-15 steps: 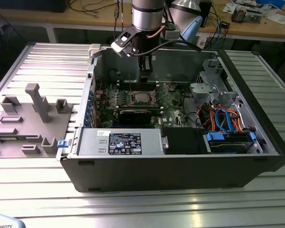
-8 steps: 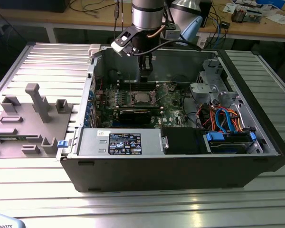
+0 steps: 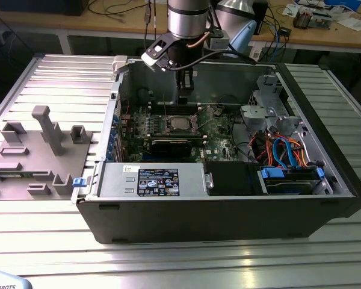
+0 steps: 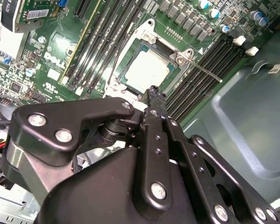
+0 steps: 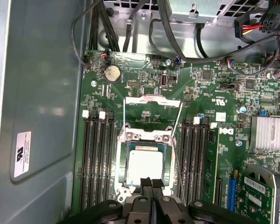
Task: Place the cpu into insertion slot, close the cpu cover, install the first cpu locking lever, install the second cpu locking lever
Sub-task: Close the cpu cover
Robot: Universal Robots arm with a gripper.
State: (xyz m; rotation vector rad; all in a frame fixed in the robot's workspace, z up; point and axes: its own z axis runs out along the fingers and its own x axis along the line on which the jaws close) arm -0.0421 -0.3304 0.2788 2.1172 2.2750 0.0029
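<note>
On the exterior view's left, the grey fixture block [image 3: 42,150] lay outside the computer case [image 3: 228,211]. Mid-board, your cpu [image 5: 144,163] sat in the insertion slot [image 5: 123,158], with the cpu cover [image 5: 153,98] standing open. The gripper [image 5: 152,182] hung over the chip's edge, its fingers pinched narrow and empty.

arm [image 3: 186,18]: silver cylinder, pale-blue joint cap [image 3: 240,27] | gripper [image 4: 154,92]: matte black linkages, silver screws [image 4: 158,190] | cable [image 3: 228,54]: black
</note>
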